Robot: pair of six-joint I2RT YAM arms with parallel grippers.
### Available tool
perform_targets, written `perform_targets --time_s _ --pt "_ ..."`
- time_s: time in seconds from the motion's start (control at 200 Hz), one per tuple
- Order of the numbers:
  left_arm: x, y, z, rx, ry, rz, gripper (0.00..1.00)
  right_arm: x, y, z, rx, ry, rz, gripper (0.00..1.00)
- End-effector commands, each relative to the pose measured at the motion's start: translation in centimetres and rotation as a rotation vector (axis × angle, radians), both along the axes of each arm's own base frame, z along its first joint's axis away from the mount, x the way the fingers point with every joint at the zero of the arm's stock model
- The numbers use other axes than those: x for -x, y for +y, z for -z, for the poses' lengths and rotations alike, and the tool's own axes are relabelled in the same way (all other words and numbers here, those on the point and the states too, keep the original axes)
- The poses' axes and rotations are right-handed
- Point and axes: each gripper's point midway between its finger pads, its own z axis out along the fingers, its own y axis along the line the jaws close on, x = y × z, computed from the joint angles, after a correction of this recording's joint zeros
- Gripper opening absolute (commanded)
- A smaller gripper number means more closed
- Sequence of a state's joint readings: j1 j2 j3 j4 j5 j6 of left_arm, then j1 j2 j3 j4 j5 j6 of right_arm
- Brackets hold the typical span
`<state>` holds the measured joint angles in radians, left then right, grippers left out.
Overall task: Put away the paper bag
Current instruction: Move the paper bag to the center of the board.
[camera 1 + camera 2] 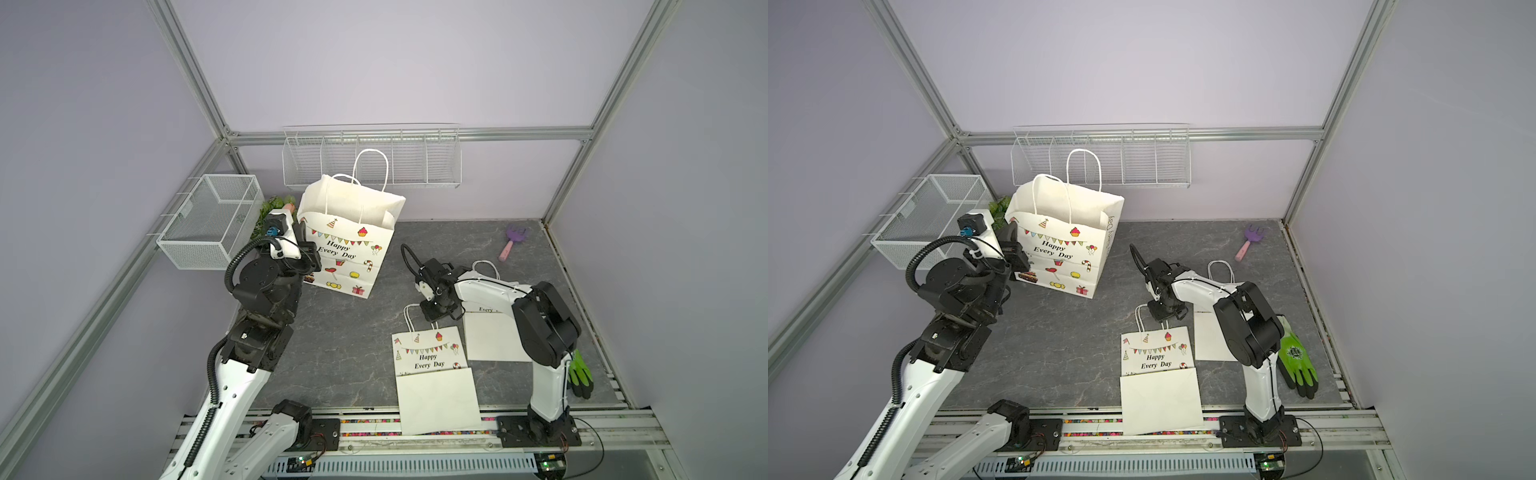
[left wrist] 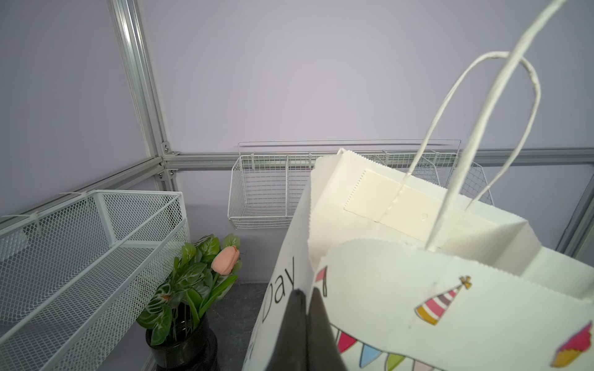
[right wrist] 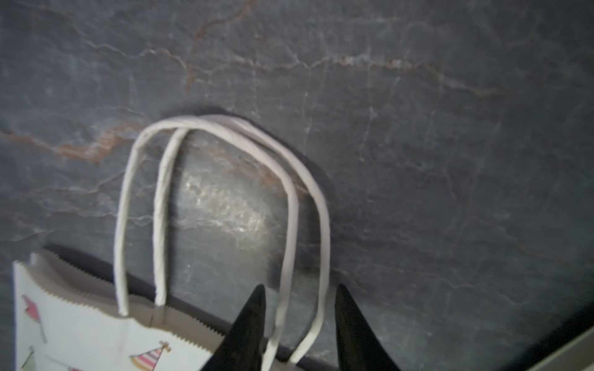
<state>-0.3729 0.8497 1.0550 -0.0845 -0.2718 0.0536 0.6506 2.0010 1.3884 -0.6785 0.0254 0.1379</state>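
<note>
Paper bag (image 1: pixel 434 374): flat on table (image 1: pixel 332 353), 5 o'clock of centre, handles (image 3: pixel 205 121) toward 12.
Handling: light, thin paper; prob. creases and tears easily; best grip at twisted handles, not wall.
Right gripper (image 3: pixel 301 287): jaws narrowly apart, straddling handle strands.
Left gripper (image 2: pixel 307 292): clamped on upright bag (image 1: pixel 349 249) corner, 10 o'clock.
Print: "Happy Every Day"; no brand seen.

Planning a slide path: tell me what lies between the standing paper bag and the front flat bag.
Bare table and my right gripper, low at the flat bag's handles, lie between the standing paper bag and the front flat bag; both top views show it.
</note>
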Motion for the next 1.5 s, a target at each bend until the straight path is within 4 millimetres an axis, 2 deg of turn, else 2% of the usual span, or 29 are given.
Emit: perform_targets --time_s 0.0,0.095,0.26,0.355,0.505,0.66,0.885,1.149,1.269,1.389,1.494 --pt "0.6 0.2 -0.6 0.018 -0.026 0.006 0.0 -1.9 -1.6 0.1 0.067 -0.031 0.051 0.25" --pt "0.8 0.2 -0.7 0.018 -0.029 0.009 0.0 -2.9 -2.1 0.5 0.054 -0.021 0.082 0.17" --pt "1.1 0.3 -0.8 0.023 -0.035 0.012 0.0 -4.3 -2.4 0.9 0.018 -0.012 0.122 0.09" --pt "1.2 0.3 -0.7 0.025 -0.034 0.015 0.0 -5.8 -2.5 0.6 -0.002 -0.024 0.141 0.07" --pt "1.2 0.3 -0.9 0.027 -0.035 0.018 0.0 -8.7 -2.6 -0.6 -0.012 -0.059 0.142 0.07" --pt "1.4 0.2 -0.9 0.027 -0.038 0.024 0.0 -11.6 -1.7 -1.9 -0.034 -0.114 0.117 0.07" --pt "1.4 0.0 -0.8 0.026 -0.032 0.037 0.0 -14.7 -1.1 -2.5 -0.006 -0.169 0.074 0.08" --pt "1.4 -0.1 -0.9 0.027 -0.033 0.045 0.0 -17.4 -2.3 -2.4 0.09 -0.217 0.012 0.09" --pt "1.5 -0.1 -1.0 0.031 -0.035 0.047 0.0 -18.3 -2.4 -2.4 0.088 -0.22 0.001 0.13" --pt "1.5 -0.3 -1.0 0.03 -0.031 0.058 0.0 -18.4 -1.7 -2.9 0.054 -0.21 -0.007 0.31" --pt "1.6 -0.8 -1.1 0.028 -0.027 0.083 0.0 -18.1 -0.7 -4.9 -0.015 -0.222 -0.008 0.42"
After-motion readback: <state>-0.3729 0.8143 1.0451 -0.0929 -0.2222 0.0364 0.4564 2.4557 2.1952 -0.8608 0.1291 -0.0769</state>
